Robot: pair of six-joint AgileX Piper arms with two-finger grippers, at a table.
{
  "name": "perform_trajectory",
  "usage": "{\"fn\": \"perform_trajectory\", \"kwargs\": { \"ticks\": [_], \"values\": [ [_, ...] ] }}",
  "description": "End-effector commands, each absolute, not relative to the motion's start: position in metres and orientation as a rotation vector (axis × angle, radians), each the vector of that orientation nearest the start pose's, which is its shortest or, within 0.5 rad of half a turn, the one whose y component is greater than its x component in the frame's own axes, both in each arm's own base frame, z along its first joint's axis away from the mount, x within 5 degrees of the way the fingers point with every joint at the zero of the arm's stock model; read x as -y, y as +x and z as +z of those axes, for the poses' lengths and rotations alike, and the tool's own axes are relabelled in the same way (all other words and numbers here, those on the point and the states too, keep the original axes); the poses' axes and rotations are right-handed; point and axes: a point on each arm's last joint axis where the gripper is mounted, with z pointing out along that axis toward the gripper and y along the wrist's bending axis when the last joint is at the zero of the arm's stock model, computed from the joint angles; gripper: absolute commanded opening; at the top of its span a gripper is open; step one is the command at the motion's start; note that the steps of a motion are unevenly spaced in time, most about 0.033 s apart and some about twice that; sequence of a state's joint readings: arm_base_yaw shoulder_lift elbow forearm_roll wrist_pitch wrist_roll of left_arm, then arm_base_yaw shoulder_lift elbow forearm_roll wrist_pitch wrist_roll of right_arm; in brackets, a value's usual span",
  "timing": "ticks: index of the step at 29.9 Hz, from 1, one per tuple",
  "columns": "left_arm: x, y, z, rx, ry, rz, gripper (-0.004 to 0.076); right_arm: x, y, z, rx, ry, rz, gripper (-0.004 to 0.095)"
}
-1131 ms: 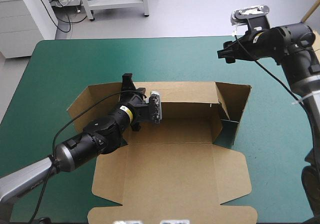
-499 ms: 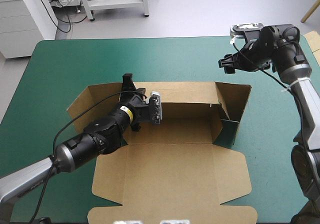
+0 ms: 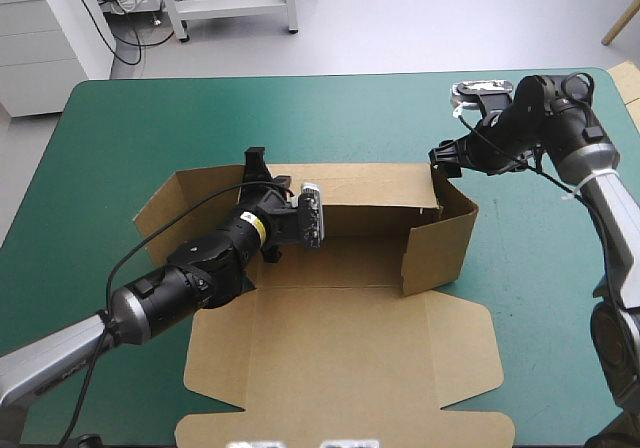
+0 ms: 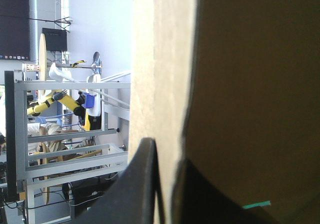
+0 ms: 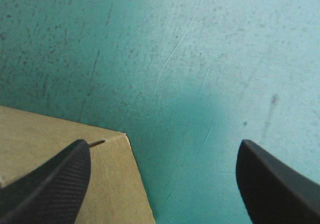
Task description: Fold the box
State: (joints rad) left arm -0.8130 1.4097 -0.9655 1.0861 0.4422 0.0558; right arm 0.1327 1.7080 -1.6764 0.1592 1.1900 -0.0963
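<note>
Brown box (image 3: 340, 353) on the teal-green surface (image 3: 120, 138), partly raised. At the left, the side flap (image 3: 165, 208) slopes outward and low. Beside it the left gripper (image 3: 255, 160) reaches in over the box floor to the top edge of the back wall (image 3: 370, 183). In the left wrist view this gripper (image 4: 165, 156) is all but closed, its black fingers (image 4: 142, 184) pinching the board edge between them (the wall stands upright here). Toward the near edge of the surface, the wide lid panel lies flat. Farther right, the right wall (image 3: 440, 243) stands raised and angled inward across the end of the box floor. At its far top corner hovers the right gripper (image 3: 443, 160); the right wrist view shows this gripper (image 5: 163, 145) spread wide and holding nothing, with the box corner (image 5: 107, 156) just beside one finger and bare surface between the two; whether that finger touches the board cannot be told.
</note>
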Motion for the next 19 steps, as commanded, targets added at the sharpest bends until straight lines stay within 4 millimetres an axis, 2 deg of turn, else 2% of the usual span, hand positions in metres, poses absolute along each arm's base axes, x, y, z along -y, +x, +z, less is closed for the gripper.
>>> {"fn": "perform_trajectory", "kwargs": {
  "ticks": [1, 5, 10, 19],
  "values": [
    [0.195, 0.233, 0.283, -1.584, 1.580, 0.534, -0.0008, -0.058, 0.339, 0.386, -2.561, -0.288, 0.237, 0.0736],
    [0.195, 0.233, 0.283, -1.584, 1.580, 0.534, -0.0008, -0.056, 0.325, 0.387, -2.536, -0.294, 0.231, 0.0736],
    [0.195, 0.233, 0.283, -1.588, 1.580, 0.539, -0.0008, -0.054, 0.309, 0.379, -2.499, -0.304, 0.225, 0.0736],
    [0.195, 0.233, 0.283, -1.588, 1.580, 0.539, -0.0008, -0.051, 0.264, 0.368, -2.337, -0.343, 0.246, 0.0736]
  ]
}}
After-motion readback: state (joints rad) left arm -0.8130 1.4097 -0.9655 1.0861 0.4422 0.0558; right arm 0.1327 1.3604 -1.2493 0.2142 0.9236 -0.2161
